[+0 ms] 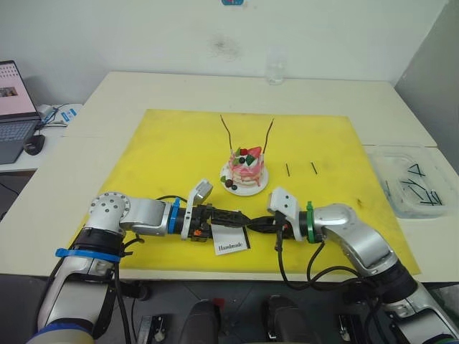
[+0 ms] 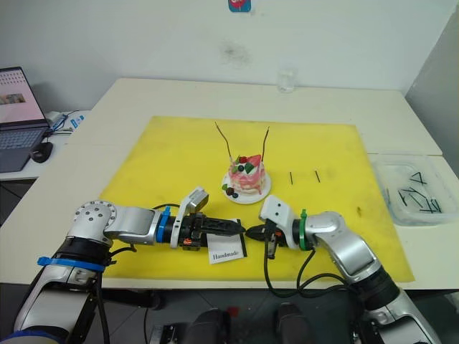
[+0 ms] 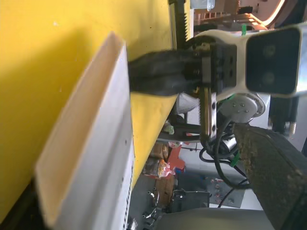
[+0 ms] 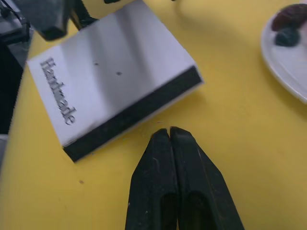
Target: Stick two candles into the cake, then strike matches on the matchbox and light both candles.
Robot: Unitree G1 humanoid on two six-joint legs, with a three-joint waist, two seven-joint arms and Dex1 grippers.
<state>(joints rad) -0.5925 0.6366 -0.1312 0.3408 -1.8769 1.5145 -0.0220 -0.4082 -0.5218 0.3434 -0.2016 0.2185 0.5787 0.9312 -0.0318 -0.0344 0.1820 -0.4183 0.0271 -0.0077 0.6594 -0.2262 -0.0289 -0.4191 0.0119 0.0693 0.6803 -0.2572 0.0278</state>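
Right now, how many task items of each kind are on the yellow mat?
candles: 2, both standing in the cake
cake: 1
matches: 2, lying beside the cake
matchbox: 1
Total: 6

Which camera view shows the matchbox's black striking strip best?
The right wrist view: the matchbox lies face up on the yellow mat, its black strip running along the side nearest the shut right tool. The left wrist view shows only a pale edge. Both eye views show it small between the tools, the strip a thin dark edge.
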